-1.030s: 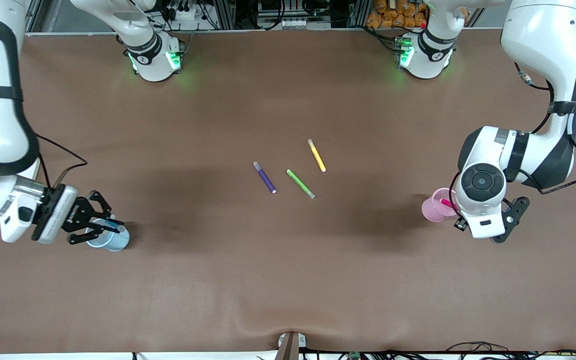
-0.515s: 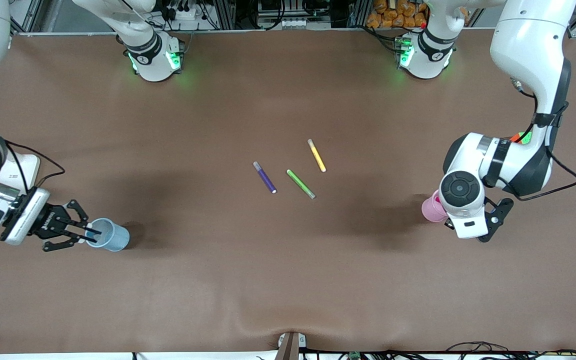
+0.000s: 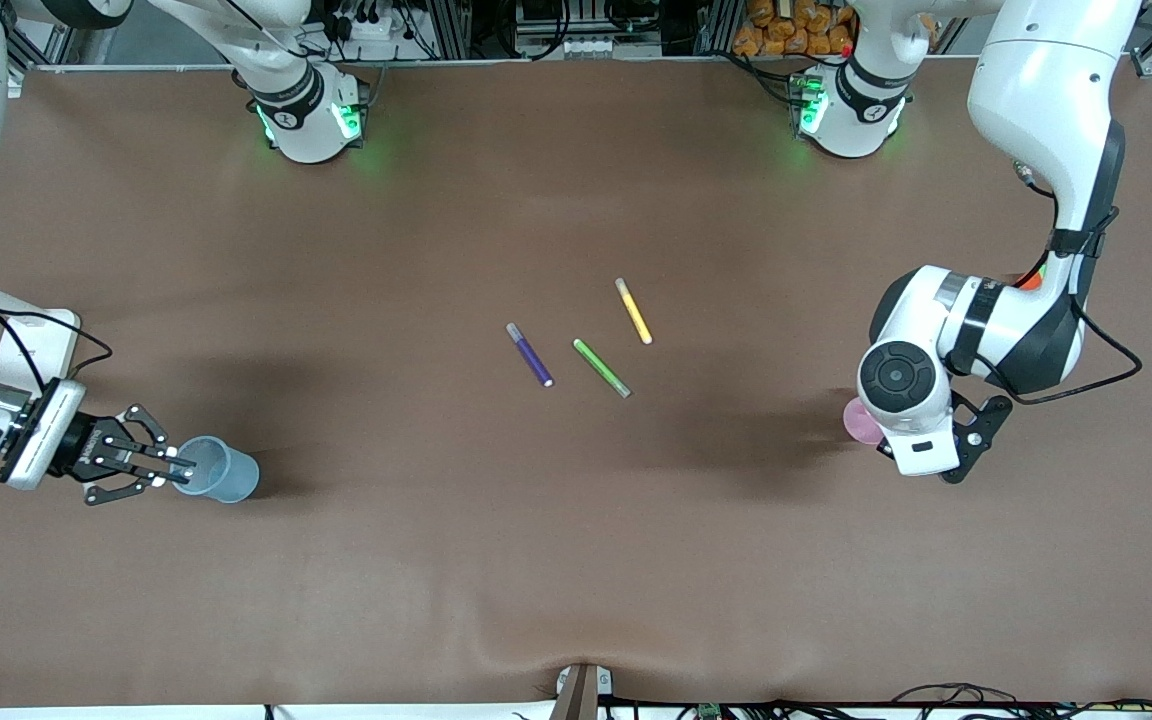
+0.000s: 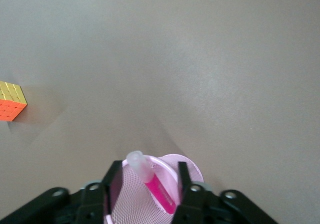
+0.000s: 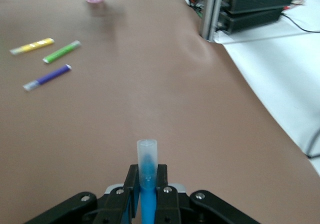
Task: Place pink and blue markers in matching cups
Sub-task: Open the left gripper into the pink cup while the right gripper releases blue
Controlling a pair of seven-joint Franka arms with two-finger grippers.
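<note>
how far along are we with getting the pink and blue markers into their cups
Nearly done. The pink marker stands in the pink cup, with the left end effector open around it. The right end effector grips the blue marker at the blue cup; releasing it remains.

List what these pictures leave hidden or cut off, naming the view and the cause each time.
- Front view: pink cup mostly covered by the left arm's wrist; left gripper hidden beneath it.
- Left wrist view: pink marker tip hidden inside the cup.
- Right wrist view: blue marker body cut off by the edge; blue cup unseen.
</note>
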